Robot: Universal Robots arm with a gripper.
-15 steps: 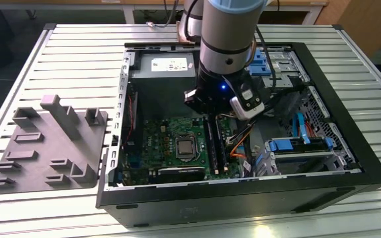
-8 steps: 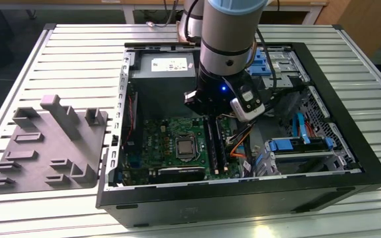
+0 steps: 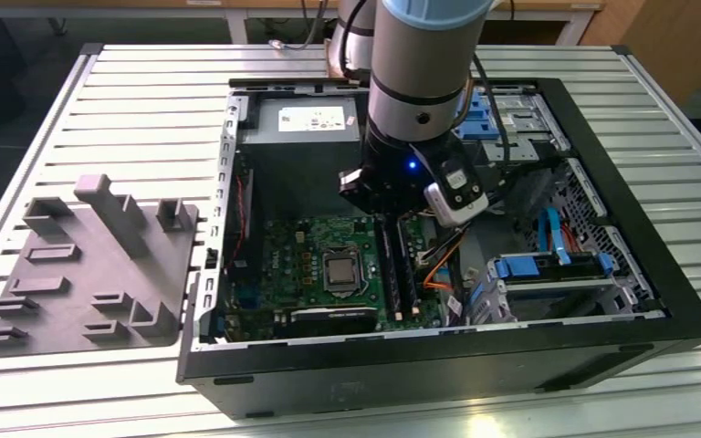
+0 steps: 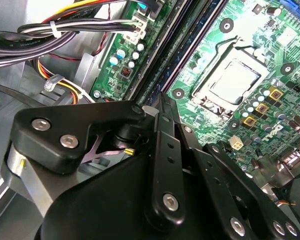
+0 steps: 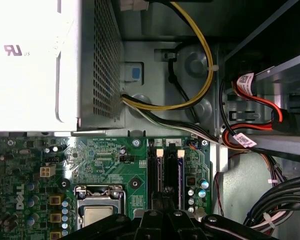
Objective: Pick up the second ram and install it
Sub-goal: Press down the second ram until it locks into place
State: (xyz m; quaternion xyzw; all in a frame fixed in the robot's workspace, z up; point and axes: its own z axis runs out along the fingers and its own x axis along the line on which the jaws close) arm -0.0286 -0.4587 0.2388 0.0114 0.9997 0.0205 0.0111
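Two fingers (image 4: 166, 150) of the gripper (image 4: 160, 104) sat drawn narrow, holding nothing I could see. The second ram (image 5: 158, 175) apparently stood slotted just beyond their tips. Off-centre pressing risked leaving one end unlatched.

Silver-grey arm (image 3: 418, 73) with pale blue cap, black gripper (image 4: 162, 150) linkages with silver screws, blue light

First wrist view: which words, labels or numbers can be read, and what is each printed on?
Nothing reads clearly enough to quote.
Power supply label: washed out by glare, with a partial mark at its edge.
Motherboard: white printed lettering, too small to read.
Cable tags: white with dark print, too small to read.
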